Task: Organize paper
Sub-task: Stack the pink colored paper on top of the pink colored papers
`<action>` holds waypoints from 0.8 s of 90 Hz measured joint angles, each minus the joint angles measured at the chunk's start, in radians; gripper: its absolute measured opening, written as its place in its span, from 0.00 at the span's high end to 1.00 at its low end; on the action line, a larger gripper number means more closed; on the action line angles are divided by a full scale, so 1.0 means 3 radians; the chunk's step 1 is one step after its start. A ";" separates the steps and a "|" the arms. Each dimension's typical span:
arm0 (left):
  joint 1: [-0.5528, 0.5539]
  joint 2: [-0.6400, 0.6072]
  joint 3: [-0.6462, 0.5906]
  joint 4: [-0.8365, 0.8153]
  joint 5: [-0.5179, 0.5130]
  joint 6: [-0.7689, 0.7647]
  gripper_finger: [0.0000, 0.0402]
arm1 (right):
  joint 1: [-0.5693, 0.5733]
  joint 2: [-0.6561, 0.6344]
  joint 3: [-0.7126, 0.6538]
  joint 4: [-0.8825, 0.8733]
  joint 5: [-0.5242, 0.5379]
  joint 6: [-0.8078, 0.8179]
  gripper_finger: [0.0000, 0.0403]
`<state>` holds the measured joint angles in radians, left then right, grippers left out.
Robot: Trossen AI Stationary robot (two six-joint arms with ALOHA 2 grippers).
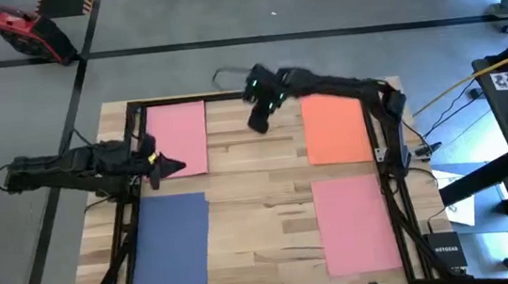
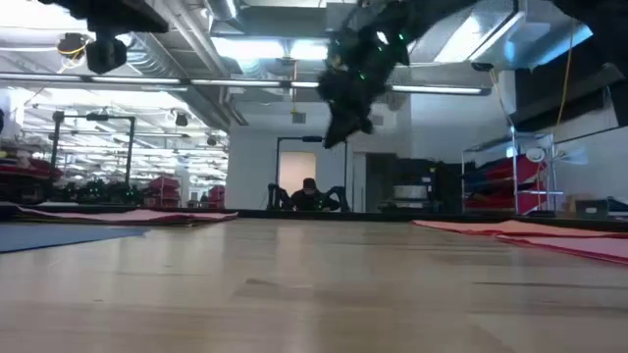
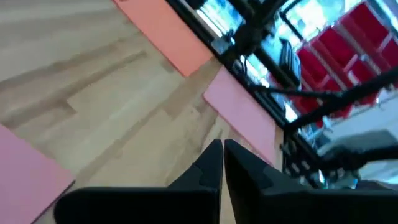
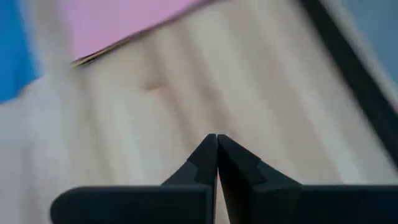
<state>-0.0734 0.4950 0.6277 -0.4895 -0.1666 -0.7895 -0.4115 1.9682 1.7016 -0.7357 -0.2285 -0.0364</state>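
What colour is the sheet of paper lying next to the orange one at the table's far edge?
Pink, with the left tool over its edge; the high view shows it best.

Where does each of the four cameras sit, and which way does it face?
High: overhead, straight down; both arms, left gripper, right gripper, four sheets.
Low: table height, level across the table; right gripper hangs above.
Left wrist: past shut fingers toward orange paper.
Right wrist: past shut fingers down at tabletop, pink paper.
Shared: high and left wrist both show the orange paper.
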 joint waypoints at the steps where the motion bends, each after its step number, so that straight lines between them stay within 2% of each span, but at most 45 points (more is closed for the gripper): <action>1: -0.0007 -0.0005 0.0002 0.0005 0.0000 0.0011 1.00 | 0.0039 0.0000 0.0000 0.0020 0.0005 -0.0006 1.00; 19: -0.0031 -0.0167 0.0043 0.0133 -0.0065 0.0069 1.00 | 0.0646 0.0097 0.0005 0.0658 0.0365 0.0004 0.97; 36: -0.0031 -0.0451 0.0050 0.0487 -0.0073 0.0321 1.00 | 0.0999 0.0380 0.0006 0.1180 0.0476 -0.0241 0.83; 53: -0.0031 -0.0700 0.0050 0.0636 -0.0108 0.0389 1.00 | 0.1162 0.0646 0.0001 0.1704 0.0653 -0.0431 0.70; 72: -0.0031 -0.0817 0.0050 0.0608 -0.0134 0.0390 1.00 | 0.1168 0.0894 0.0001 0.2127 0.0724 -0.0491 0.69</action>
<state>-0.0826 0.2501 0.6426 -0.3070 -0.2067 -0.6724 -0.0612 2.2365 1.7020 -0.0977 -0.0114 -0.1837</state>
